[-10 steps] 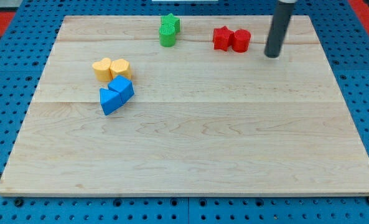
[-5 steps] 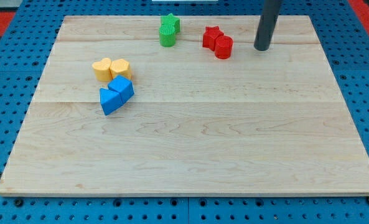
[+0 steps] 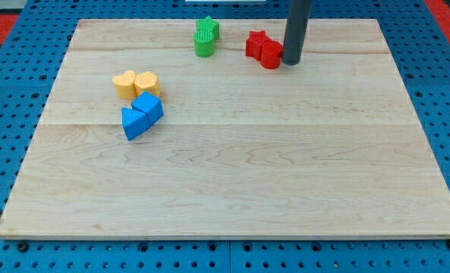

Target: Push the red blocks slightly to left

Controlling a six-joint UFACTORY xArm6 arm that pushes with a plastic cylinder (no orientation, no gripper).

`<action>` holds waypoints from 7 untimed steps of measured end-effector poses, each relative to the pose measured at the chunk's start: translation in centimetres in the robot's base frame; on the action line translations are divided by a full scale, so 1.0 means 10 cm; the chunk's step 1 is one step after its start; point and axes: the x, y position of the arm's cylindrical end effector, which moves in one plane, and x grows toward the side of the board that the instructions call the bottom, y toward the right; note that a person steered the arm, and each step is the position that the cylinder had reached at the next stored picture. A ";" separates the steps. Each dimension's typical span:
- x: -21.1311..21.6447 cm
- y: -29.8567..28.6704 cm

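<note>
My tip [image 3: 291,62] is the lower end of a straight dark rod that enters from the view's top edge and stands nearly upright over the far part of the wooden board [image 3: 232,189]. The rod carries no jaws or fingers, so it has no spread or pinched condition; the tip rests at board level and grasps nothing.

Position of the 2 red blocks relative to my tip:
- The red cylinder [image 3: 270,54] sits immediately to the view's left of my tip. The 2 appear to touch, though a hairline gap cannot be ruled out.
- The red star [image 3: 256,44] lies beyond the cylinder, further to the view's left and slightly toward the view's top, touching the cylinder.

Position of the other blocks relative to my tip:
- 2 green blocks [image 3: 206,37] lie well apart to the view's left, past the red pair. They are pressed together, one behind the other; the rear block looks star-like and the front block rounded.
- 2 yellow blocks [image 3: 136,83] lie far to the view's left and lower, side by side and touching. Their exact shapes cannot be made out.
- 2 blue blocks [image 3: 142,115], one a triangle and the other a cube, sit directly below the yellow pair, touching each other.
</note>
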 end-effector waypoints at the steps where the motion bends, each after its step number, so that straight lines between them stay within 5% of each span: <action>1: -0.30 0.09; 2: -0.56 0.10; 3: -0.12 0.29; 4: -0.05 -0.38; 6: -0.42 -0.40; 7: -0.55 -0.91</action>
